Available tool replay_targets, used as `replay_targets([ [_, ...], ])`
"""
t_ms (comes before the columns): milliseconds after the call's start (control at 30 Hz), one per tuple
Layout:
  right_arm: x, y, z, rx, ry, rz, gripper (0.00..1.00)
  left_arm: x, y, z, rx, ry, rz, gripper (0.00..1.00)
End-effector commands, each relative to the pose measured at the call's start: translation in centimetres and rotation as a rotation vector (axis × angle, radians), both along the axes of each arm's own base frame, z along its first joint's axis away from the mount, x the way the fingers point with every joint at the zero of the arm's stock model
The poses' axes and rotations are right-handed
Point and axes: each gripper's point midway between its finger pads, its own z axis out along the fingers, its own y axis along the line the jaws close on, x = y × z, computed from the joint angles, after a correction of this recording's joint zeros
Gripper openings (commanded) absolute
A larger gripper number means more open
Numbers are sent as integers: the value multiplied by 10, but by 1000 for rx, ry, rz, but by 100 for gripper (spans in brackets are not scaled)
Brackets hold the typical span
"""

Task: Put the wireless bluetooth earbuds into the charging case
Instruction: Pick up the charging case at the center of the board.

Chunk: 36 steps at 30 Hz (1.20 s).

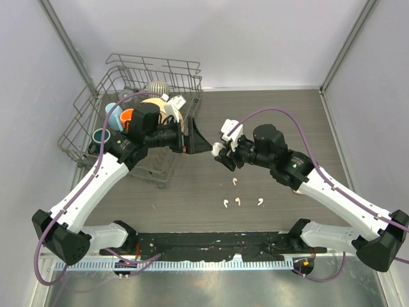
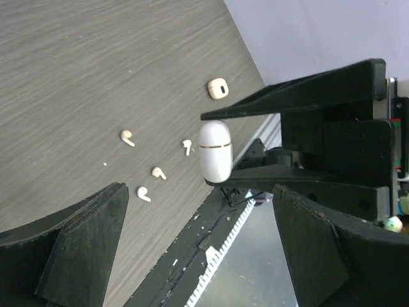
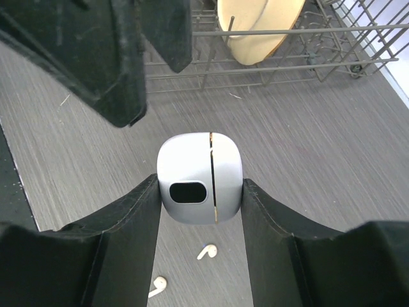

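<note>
My right gripper [image 3: 199, 195] is shut on the white charging case [image 3: 199, 178] and holds it above the table with its lid closed. The case also shows in the left wrist view [image 2: 215, 151]. Four tiny white earbuds lie on the table below, two together [image 1: 226, 203], one near them [image 1: 260, 201] and one closer to the case [image 1: 234, 181]. Two of them show under the case in the right wrist view [image 3: 208, 251]. My left gripper [image 1: 203, 146] is open and empty, just left of the case and facing it.
A wire dish rack [image 1: 140, 109] with cups and a cream plate [image 3: 259, 25] stands at the back left. A small cream rounded-square object with a dark slot [image 2: 218, 88] lies on the table beyond the earbuds. The black base rail [image 1: 211, 243] runs along the near edge.
</note>
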Motion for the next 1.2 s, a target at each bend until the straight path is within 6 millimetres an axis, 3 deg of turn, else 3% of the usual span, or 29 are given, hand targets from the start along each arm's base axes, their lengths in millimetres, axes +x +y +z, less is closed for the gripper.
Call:
replay_targets([
  [0, 7, 1, 30, 56, -122, -28, 1, -13, -15, 22, -128, -9, -90, 100],
  [367, -1, 6, 38, 94, -131, -2, 1, -4, -29, 1, -99, 33, -78, 95],
  [567, -3, 7, 40, 110, -123, 4, 1, 1, -38, 1, -108, 28, -76, 81],
  [1033, -5, 7, 39, 108, -128, 4, 1, -4, -53, -4, -80, 47, -116, 62],
  [1133, -6, 8, 39, 109, -127, 8, 1, -6, -56, -4, -80, 49, -128, 50],
  [1167, -6, 8, 38, 108, -125, 7, 1, -6, -56, -5, -79, 51, -129, 42],
])
